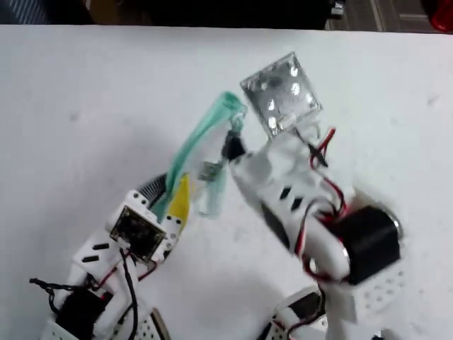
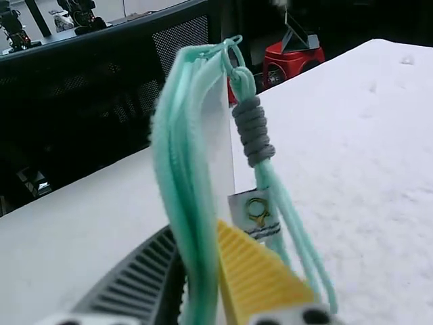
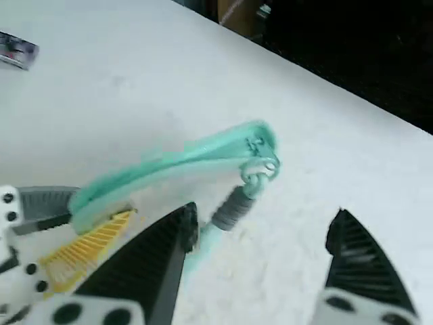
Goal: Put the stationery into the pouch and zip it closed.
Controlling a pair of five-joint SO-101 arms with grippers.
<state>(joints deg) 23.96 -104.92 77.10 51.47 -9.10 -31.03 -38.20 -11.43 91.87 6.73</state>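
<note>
- At mid-desk (image 1: pixel 85 106), the left pincer (image 1: pixel 168 193) was clamped on the pouch (image 1: pixel 195 145), zip edge upward.
- Right pincer (image 3: pixel 265 213) stood wide open, empty, beside the zip pull (image 2: pixel 254 128).
- Risk: a hard tug could drag the pouch from that grip.

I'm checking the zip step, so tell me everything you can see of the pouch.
The pouch is mint green, soft fabric by its look, flat and slim. It is held edge-up, one end pinched in the left claw between a yellow finger and a grey one. At its far end hangs a zip pull: metal ring, grey knotted cord, mint strands. The open right claw sits close by that pull. Its contents are hidden.
</note>
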